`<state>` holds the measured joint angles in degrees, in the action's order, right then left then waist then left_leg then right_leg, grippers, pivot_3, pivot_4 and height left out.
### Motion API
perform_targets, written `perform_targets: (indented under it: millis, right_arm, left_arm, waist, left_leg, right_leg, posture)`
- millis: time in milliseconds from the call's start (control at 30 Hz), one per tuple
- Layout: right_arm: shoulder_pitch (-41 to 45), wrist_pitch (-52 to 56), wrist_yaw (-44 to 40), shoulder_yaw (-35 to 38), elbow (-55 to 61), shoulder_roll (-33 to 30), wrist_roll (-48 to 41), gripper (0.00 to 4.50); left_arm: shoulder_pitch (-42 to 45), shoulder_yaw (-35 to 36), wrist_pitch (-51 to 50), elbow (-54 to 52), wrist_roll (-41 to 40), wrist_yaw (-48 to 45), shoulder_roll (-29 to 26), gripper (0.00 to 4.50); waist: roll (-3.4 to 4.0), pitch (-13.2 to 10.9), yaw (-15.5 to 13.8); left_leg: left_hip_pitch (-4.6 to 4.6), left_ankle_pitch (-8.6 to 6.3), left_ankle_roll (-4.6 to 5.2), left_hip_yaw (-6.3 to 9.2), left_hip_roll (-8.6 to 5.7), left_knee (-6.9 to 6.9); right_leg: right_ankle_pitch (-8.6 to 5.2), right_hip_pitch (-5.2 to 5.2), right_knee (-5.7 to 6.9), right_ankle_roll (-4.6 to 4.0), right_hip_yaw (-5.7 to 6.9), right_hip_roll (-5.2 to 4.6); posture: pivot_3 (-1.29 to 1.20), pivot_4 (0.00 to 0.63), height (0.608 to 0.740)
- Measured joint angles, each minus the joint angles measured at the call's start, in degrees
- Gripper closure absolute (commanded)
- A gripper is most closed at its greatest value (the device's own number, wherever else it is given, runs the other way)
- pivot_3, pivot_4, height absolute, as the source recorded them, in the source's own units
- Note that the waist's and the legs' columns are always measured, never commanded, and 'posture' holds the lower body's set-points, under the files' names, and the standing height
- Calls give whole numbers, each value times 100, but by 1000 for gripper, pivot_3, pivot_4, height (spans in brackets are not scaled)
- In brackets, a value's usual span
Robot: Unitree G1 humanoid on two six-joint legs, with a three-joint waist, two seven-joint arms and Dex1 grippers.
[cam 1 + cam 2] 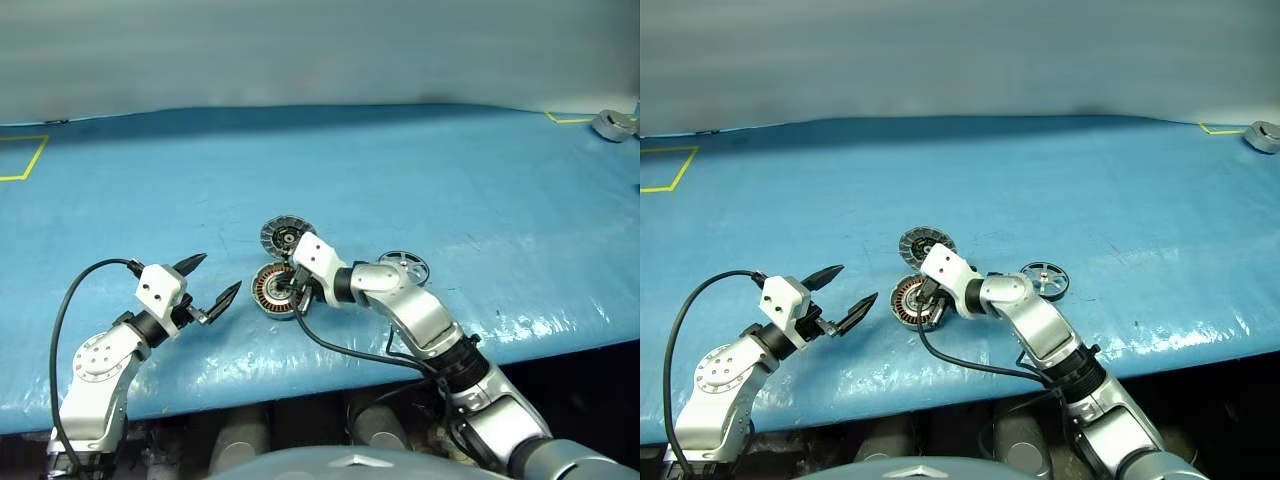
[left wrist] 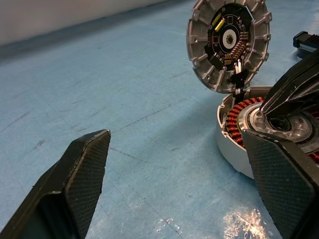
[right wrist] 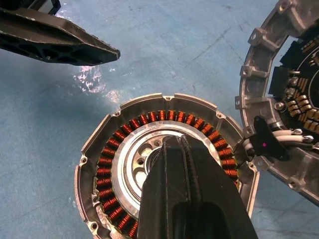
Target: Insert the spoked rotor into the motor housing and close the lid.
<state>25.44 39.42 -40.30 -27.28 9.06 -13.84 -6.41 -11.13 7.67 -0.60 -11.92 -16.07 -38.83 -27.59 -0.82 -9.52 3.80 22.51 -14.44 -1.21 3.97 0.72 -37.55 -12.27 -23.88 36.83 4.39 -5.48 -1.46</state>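
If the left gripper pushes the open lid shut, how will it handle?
The lid stands propped upright, joined to the motor housing by white wires, so it would probably swing over rather than slide. Its ribbed metal rim looks rigid and heavy for its size. The exposed circuit face seems fragile; push the rim.

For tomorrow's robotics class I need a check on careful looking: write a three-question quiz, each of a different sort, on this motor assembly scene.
1. True or false: the spoked rotor already sits inside the motor housing.
2. Which claw is shut, with its tips over the housing's silver centre hub? A) left claw B) right claw C) neither
3. Fill in: the lid stands tilted up at the housing's edge, showing its ____ inner face.

Key
1. False: the rotor lies on the blue table, apart from the housing.
2. B: the left claw is open and holds nothing.
3. dark
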Motion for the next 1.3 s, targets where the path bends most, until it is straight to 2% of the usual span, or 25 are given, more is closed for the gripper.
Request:
perform_targets:
  millis: [567, 900, 1300]
  right_arm:
    - [21, -273, 46, -269, -356, 50, 212, 4450]
    - [138, -418, 164, -446, -431, -30, 611, 4450]
    - [124, -523, 196, -770, -187, -254, 1090, 4450]
  left_arm:
    - [-76, -31, 0, 1, 19, 17, 0, 0]
    - [-70, -27, 0, 1, 18, 39, 0, 0]
    - [-60, -27, 0, 1, 19, 40, -1, 0]
  waist:
    - [-1, 1, 10]
    - [-2, 3, 13]
    - [-6, 12, 9]
  left_leg:
    - [-11, 0, 0, -3, 1, 0]
    - [-58, 0, 0, -13, 6, 2]
    - [-66, 0, 0, -16, 6, 7]
  right_leg:
    - [-4, 9, 0, -5, -1, 0]
    - [-7, 45, 3, -9, -4, 1]
    - [-9, 43, 1, -11, -6, 0]
  posture:
    - [0, 150, 740]
    - [0, 150, 740]
    - [0, 150, 740]
